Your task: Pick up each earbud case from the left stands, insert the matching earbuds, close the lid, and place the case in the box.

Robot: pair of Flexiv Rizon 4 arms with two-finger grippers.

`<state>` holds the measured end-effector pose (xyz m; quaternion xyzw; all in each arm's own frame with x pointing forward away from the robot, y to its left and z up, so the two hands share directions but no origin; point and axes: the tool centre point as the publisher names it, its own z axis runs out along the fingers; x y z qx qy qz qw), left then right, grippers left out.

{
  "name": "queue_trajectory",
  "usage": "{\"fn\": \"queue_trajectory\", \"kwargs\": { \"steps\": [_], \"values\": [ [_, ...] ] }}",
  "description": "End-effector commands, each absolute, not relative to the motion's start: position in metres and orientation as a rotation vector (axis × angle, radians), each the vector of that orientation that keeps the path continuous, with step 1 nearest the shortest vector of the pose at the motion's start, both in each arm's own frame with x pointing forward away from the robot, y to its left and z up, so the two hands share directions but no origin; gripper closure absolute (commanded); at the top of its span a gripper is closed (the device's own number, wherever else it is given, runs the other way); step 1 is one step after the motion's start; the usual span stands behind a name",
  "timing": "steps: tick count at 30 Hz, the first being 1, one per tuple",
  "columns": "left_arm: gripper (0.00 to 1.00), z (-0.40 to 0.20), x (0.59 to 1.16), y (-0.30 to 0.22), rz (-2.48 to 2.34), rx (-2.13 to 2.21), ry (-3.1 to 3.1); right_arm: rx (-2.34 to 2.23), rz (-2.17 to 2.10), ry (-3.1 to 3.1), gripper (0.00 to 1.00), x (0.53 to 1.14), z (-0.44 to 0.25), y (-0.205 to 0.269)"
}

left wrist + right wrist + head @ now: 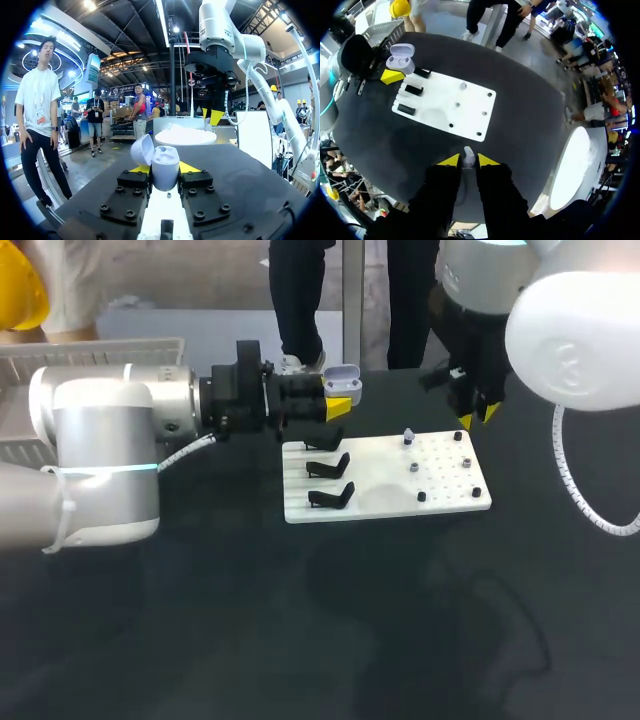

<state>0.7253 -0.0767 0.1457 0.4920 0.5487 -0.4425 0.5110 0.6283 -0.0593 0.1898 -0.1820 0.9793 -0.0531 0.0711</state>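
White earbud case (342, 381), lid open, upright, clamped in the left gripper (338, 406). White earbud (468, 155) pinched in the right gripper (465, 160).

The left arm (100, 455) enters level from the left, and the left jaws, yellow-tipped, hold a white earbud case (343, 380), lid open, above the dark tabletop (300, 620) just beyond the far left corner of the white board (385, 502). Three black stands (330, 466) sit in a column on the board's left part, and small pegs (414, 468) dot its right part. The right arm (575, 340) enters from the upper right, with the right jaws pointing down by the board's far right corner.
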Motion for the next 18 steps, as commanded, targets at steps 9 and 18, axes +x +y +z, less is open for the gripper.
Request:
{"fn": "queue_trajectory", "kwargs": {
  "steps": [9, 18],
  "values": [
    [1.00, 0.145, 0.724, -0.077, -1.059, 1.178, 1.317, -0.358, -0.133, 2.971, 1.00, 0.636, 0.194, -0.056],
    [1.00, 0.145, 0.724, -0.077, -1.059, 1.178, 1.317, 0.463, -0.224, 2.950, 1.00, 0.647, 0.211, -0.047]
  ]
}}
